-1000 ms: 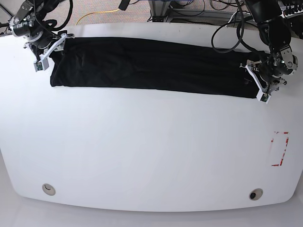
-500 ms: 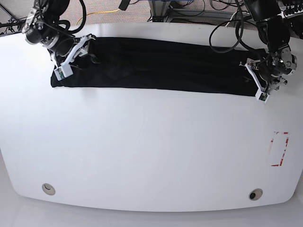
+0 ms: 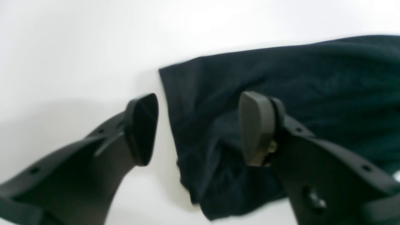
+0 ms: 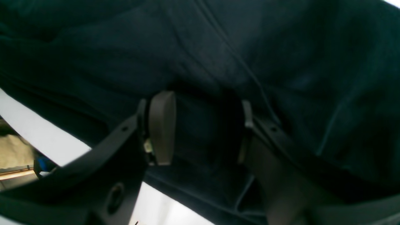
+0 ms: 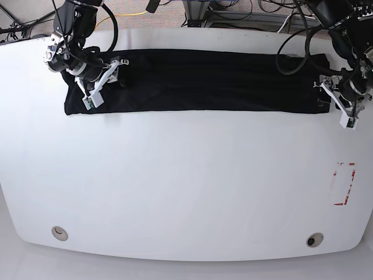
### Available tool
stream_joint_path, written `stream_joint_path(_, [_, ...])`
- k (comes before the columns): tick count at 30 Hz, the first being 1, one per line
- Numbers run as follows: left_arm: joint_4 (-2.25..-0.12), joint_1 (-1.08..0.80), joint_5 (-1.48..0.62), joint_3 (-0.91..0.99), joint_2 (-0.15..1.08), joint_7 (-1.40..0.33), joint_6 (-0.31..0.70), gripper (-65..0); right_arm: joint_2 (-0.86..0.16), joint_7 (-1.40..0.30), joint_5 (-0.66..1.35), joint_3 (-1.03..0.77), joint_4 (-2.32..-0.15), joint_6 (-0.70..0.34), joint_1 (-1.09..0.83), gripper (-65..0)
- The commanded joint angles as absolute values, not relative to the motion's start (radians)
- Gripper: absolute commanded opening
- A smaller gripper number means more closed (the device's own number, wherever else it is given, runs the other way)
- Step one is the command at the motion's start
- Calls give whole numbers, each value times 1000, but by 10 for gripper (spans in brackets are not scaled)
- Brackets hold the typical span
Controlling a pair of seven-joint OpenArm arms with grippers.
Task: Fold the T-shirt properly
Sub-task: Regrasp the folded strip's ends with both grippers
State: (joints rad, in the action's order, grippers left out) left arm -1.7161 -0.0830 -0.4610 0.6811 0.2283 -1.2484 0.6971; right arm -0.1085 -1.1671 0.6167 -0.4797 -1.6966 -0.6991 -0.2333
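T-shirt (image 5: 198,80) lies as a long black band across the far side of the white table (image 5: 186,186). Left gripper (image 3: 200,128) released, jaws straddling the shirt's right end edge. Right gripper (image 4: 203,128) over the left end, jaws apart; grasp cannot be told.

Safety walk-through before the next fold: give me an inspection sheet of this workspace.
Surface: white rounded table, two round holes near the front edge.
Job's things: black thin-fabric T-shirt, a long flat band along the far edge.
Clutter: red-and-white marker.
Grippers: left gripper open, straddling the shirt's end; right gripper jaws apart around a fabric fold.
Cables: black cables looping over the table; yellow one on the floor.
Surroundings: carpet, equipment frames.
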Motion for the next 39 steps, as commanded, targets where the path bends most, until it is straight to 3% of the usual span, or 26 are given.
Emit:
stream_joint_path(1, [-1716, -70, -562, 739, 286, -1271, 698, -175, -137, -1170, 605, -481, -1699, -698, -226, -384])
stream_joint_path(3, [-1681, -70, -618, 771, 294, -1282, 698, -144, -137, -1170, 605, -481, -1699, -698, -226, -384])
stream_joint_path(12, [-1428, -104, -796, 739, 380, -1279, 698, -143, -137, -1170, 607, -481, -1702, -698, -231, -384])
stream_joint_path(26, [-1369, -165, -858, 613, 352, -1277, 698, -147, -136, -1170, 608, -484, -1704, -698, -228, -387])
stream_joint_path(30, [-1336, -163, -846, 611, 346, -1247, 698, -272, -136, -1170, 608, -484, -1704, -698, -228, -387])
stream_joint_path(35, [-1351, -165, -771, 619, 341, -1225, 698, -604, -128, -1170, 608, -484, -1704, -698, -226, -387])
stream_joint_path(39, [-1460, -194, -765, 650, 318, -1224, 698, -596, -117, -1168, 608, -489, -1702, -698, -225, -387])
